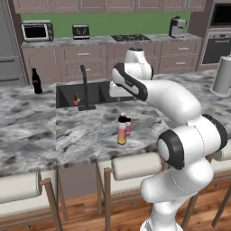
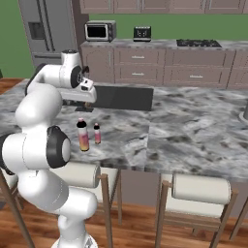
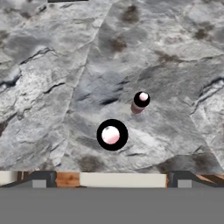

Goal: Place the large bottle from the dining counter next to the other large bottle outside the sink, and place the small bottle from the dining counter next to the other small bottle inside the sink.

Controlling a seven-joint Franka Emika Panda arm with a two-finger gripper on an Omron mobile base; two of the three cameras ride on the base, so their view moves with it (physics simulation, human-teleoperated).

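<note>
Two bottles stand upright on the marble table (image 1: 81,135), near its front edge above the stools. The large bottle (image 1: 122,130) has a pale cap above a dark band and a body that shades from pink at the top to yellow at the bottom; the small bottle (image 1: 128,126) is pink with a pale cap above a dark band and stands just beside it, a little farther back. In the right base view the large bottle (image 2: 83,135) is to the left and the small bottle (image 2: 97,133) to its right, close together but apart. From the hand view, looking straight down, the large bottle's round cap (image 3: 112,135) lies near the middle and the small bottle's cap (image 3: 141,100) lies up and to the right of it.

Beyond the two bottles the sink (image 1: 97,93) is sunk into the table, with a dark faucet (image 1: 84,85) at its near edge. A second small bottle (image 1: 76,99) stands inside the basin near the faucet. A second large bottle (image 1: 36,81), dark with a faint tan label, stands on the table to the left of the sink.

The tool (image 2: 86,105) hangs over the table above the pair of bottles, holding nothing; I cannot tell how wide its fingers stand.
</note>
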